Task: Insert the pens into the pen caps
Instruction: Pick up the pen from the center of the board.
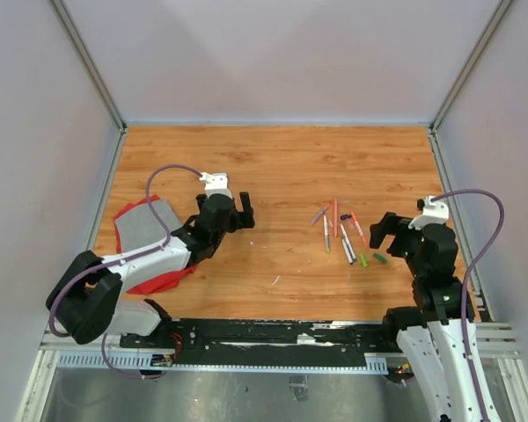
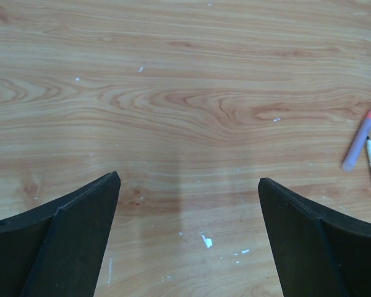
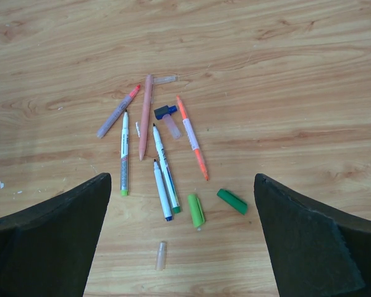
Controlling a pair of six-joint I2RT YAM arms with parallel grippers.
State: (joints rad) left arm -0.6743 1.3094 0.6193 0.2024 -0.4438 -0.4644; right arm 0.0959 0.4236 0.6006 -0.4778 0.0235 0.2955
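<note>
Pens [image 3: 146, 116] lie uncapped in a loose scatter on the right half of the wooden counter [image 1: 273, 167], with none lifted and none joined to a cap, which suggests the job is at its opening step. The right fingers [image 3: 55, 241] hang spread wide and empty over the near edge of the scatter. The left fingers [image 2: 74, 241], equally parted and holding nothing, hover over bare wood well apart from it, with only a few pens [image 2: 358, 139] showing at the edge of the left wrist view.

Among the barrels are an orange pen [image 3: 192, 137] and three white pens side by side, one of which, a green-ended pen [image 3: 164, 167], lies just beside a light green cap [image 3: 196, 210]. A dark green cap [image 3: 232, 201] sits near it, and a clear cap [image 3: 161, 255] lies closest to the arm.

The next move appears to call for one arm to straddle a single barrel without nudging its close neighbours. The other arm must take the matching cap so that the cap's open end can be lined up with the pen's tip. The left arm would first have to cross to the scatter.
</note>
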